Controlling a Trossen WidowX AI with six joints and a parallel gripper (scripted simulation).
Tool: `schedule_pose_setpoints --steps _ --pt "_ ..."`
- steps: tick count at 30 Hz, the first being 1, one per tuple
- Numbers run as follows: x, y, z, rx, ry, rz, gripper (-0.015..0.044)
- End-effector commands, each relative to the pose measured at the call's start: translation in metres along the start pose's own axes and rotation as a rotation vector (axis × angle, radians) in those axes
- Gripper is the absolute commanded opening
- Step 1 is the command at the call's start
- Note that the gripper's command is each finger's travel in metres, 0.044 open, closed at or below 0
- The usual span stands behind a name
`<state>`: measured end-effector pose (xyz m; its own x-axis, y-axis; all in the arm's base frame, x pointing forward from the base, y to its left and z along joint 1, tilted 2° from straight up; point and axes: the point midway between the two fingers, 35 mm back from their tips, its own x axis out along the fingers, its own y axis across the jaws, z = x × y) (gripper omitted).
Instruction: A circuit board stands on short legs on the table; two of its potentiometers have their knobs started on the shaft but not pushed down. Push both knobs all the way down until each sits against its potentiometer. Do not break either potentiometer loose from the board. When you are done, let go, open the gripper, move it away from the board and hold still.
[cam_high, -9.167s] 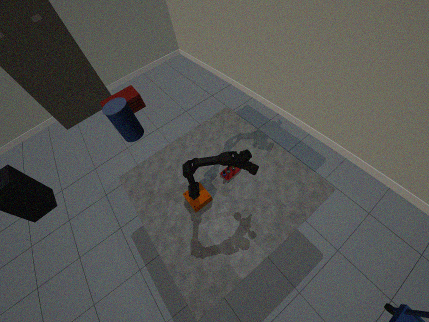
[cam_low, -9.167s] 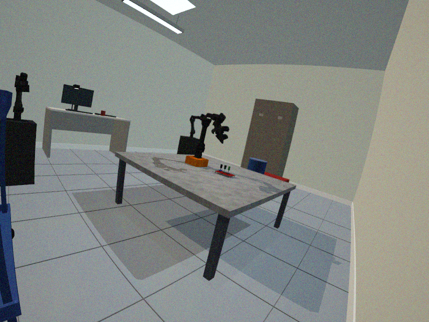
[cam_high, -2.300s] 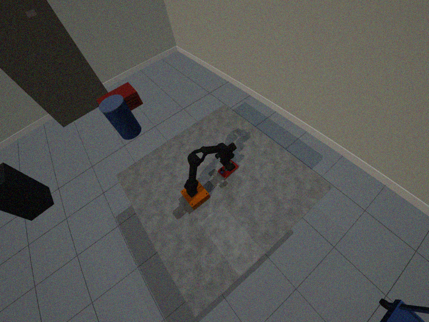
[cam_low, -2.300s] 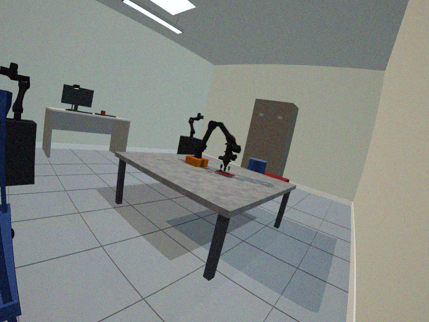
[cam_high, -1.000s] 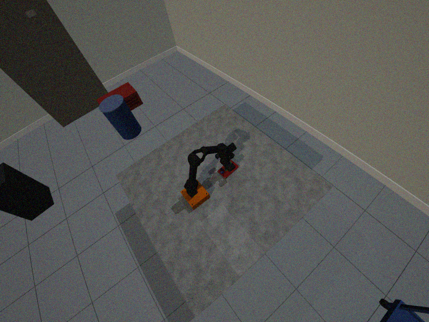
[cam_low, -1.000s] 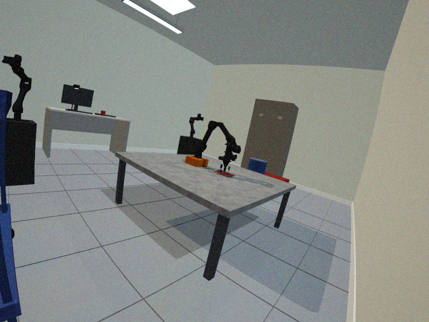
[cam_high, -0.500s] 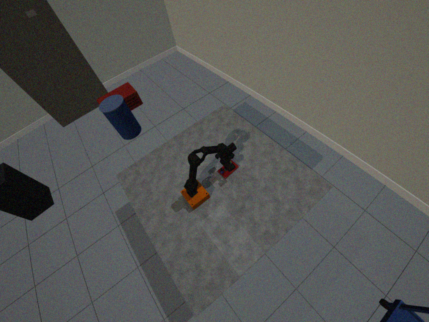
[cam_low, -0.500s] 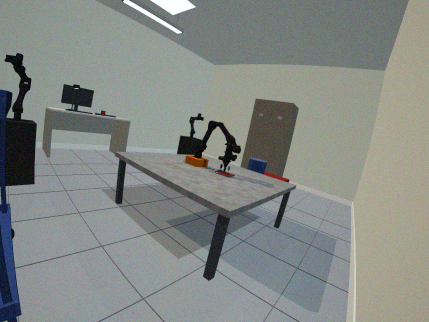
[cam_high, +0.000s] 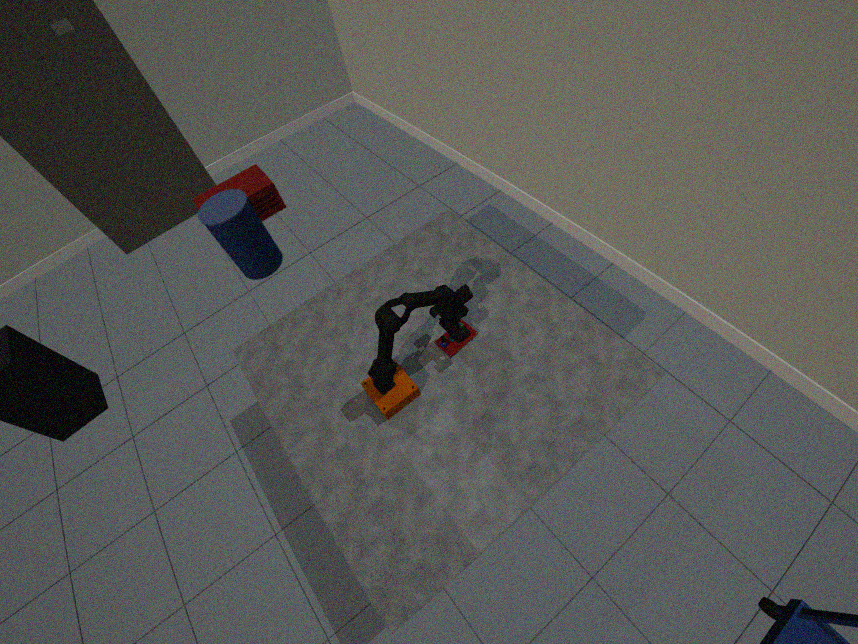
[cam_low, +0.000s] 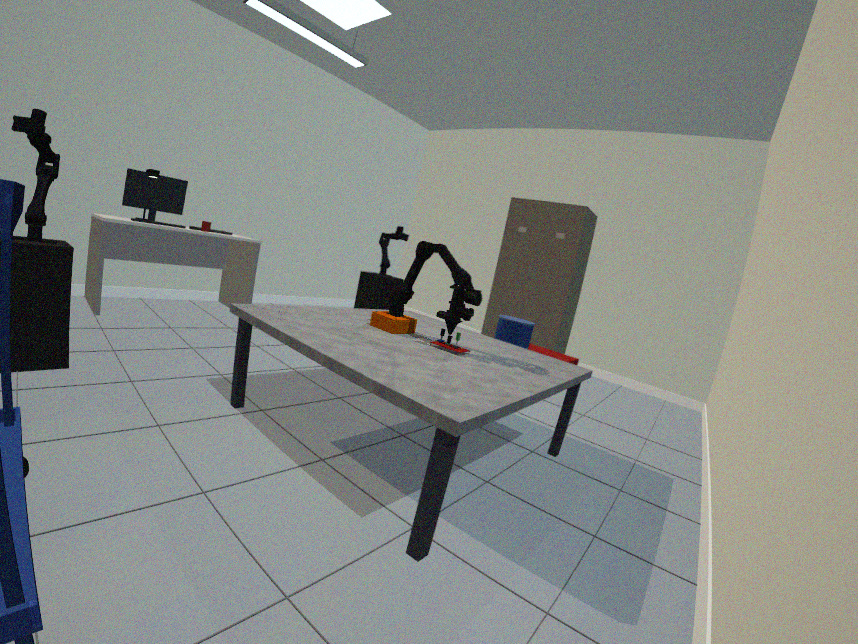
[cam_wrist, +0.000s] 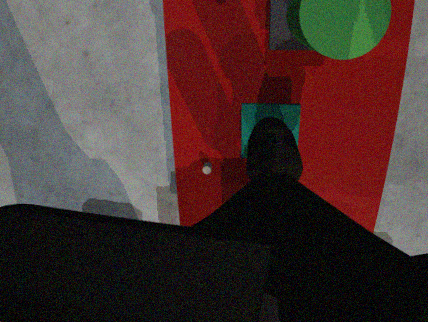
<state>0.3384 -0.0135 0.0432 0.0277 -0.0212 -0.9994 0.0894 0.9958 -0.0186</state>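
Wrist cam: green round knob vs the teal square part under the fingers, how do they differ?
The green round knob is a disc partly cut off by the top edge of the view; the teal square part is half hidden by the shut gripper. The knob looks larger. It sits farther up the board. Both are on the red circuit board.

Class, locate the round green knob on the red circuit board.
In the wrist view, the round green knob sits at the upper right of the red circuit board, beyond the teal square part under the shut gripper.

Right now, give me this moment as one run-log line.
pincer: shut, holding nothing, tip over the teal square part | green knob: untouched, at the red board's far end | phase: shut tip between the two knobs, pressing neither
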Motion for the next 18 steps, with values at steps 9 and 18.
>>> schedule_pose_setpoints --steps 9,18 --pt "-0.004 0.000 0.000 0.000 -0.003 0.000 0.0157" --pt "-0.023 0.019 0.018 -0.074 -0.111 0.010 0.0026"
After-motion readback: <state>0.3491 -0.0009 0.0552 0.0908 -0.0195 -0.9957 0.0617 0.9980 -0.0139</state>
